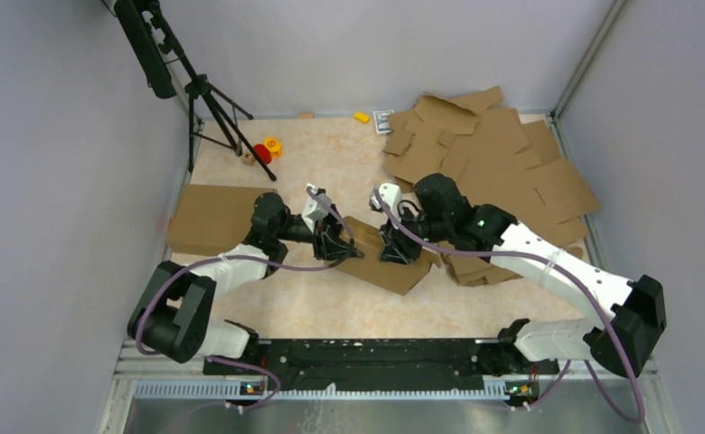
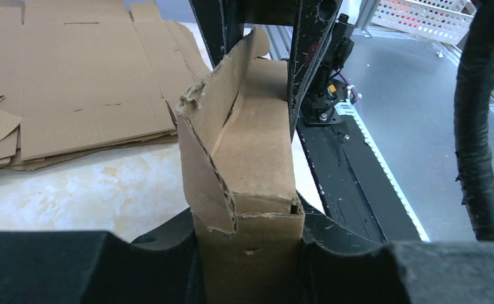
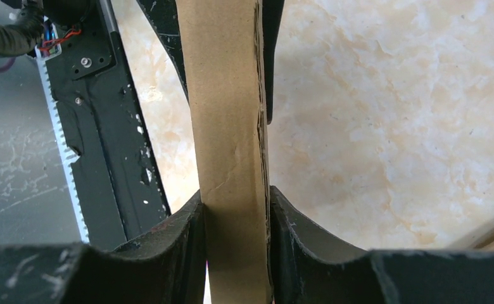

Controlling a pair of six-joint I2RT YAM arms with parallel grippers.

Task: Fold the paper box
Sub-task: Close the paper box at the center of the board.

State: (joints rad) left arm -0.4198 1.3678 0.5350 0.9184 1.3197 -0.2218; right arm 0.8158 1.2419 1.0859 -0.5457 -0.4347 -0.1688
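Black mounting rail [image 1: 367,354] ran along the near edge of the bench [image 1: 331,312], with the 2 arms bolted to its ends. Both arms reached inward to the middle of the marbled surface, where the paper box [image 1: 378,268] lay at a slant between them, its far end nearer the left arm [image 1: 231,267] and its near end below the right arm [image 1: 548,262].

The left jaws were closed on the paper box [image 2: 257,158]. Seen from the left wrist, 1 long wall stood folded up between the 2 black fingers [image 2: 308,69], and a torn, bent flap leaned over its left side. The cardboard filled the gap from side to side.

The right jaws gripped it too. From the right wrist, a narrow upright strip of the paper box [image 3: 228,126] ran straight up between the fingers [image 3: 273,63] and touched both.

2 lots of flat cardboard lay nearby – a loose heap of blanks [image 1: 502,154] on the far right of the bench, partly under the right arm, and a neater stack [image 1: 209,217] on the left, just behind the left arm.

A black tripod [image 1: 213,108] stood in the far left corner. Beside its feet sat a red piece [image 1: 263,152] and a yellow piece [image 1: 274,143]. Another small yellow block [image 1: 361,117] lay by the back wall.
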